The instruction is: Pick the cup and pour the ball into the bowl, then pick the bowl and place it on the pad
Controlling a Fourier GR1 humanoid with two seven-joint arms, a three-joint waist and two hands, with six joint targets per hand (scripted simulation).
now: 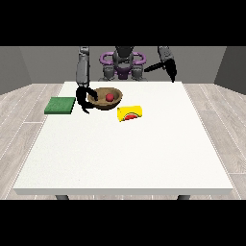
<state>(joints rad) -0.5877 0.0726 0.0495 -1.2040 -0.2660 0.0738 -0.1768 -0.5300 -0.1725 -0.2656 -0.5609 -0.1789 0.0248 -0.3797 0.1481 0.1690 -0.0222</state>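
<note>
The bowl (pixel 106 99), brown and shallow w/ the red ball (pixel 110 97) already inside, is judged to be at the pick-up step: it is gripped at its rim on the pad side by the hand at the view's left (pixel 84 98), whose dark fingers are seen curled round the edge. Next, the bowl prob. needs to be lifted level and carried across to the green pad (pixel 60 105), which lies flat on the surface (pixel 125 153) just beyond that hand. The yellow cup (pixel 130 113) is left on its side near the bowl, opposite the pad; the hand at the view's right (pixel 169 68) is held up well apart from the bowl, its fingers' state cannot be told.
</note>
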